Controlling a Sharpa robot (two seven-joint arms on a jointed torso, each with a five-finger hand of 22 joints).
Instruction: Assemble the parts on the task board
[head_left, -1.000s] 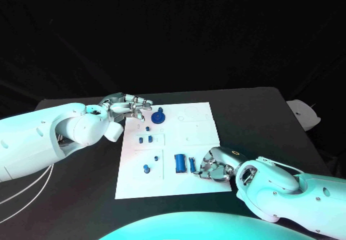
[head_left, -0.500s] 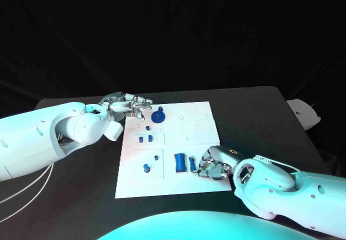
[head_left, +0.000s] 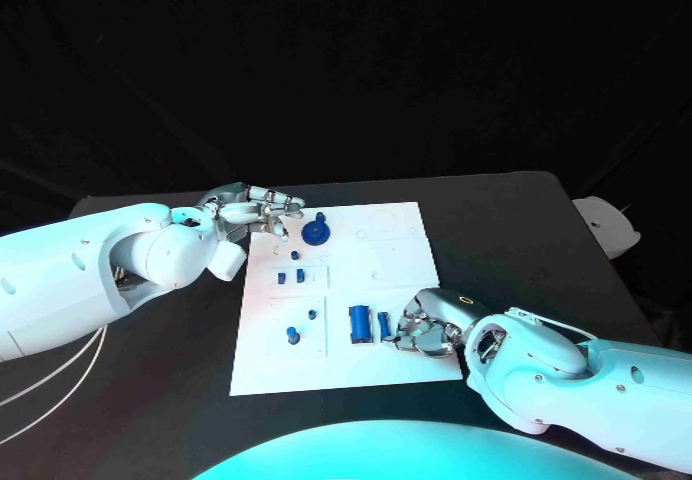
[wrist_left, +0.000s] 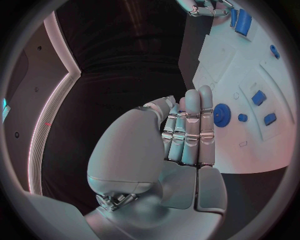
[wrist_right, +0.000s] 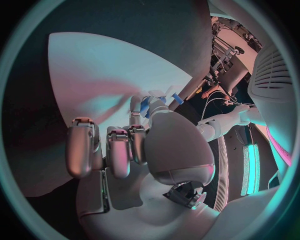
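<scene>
The white task board (head_left: 389, 350) lies mid-table. My left hand (head_left: 257, 210) hovers at its far left corner with straight fingers (wrist_left: 192, 125) and holds nothing; a blue gear (head_left: 316, 234) (wrist_left: 221, 115) stands just beside the fingertips. My right hand (head_left: 421, 330) hovers over the board's near right part with curled fingers. It holds nothing; a slim blue part (head_left: 384, 325) (wrist_right: 145, 105) lies on the board by its fingertips. A thicker blue cylinder (head_left: 359, 324) (wrist_left: 244, 22) lies on the board just left of that part.
Small blue pieces sit on the board's left half: one (head_left: 297, 256) below the gear, a pair (head_left: 290, 277) under it, and two more (head_left: 313, 315) (head_left: 293, 336) nearer me. A white object (head_left: 611, 228) sits at the table's right edge.
My right hand has barely moved and is still near the slim blue part. The left hand has barely moved.
</scene>
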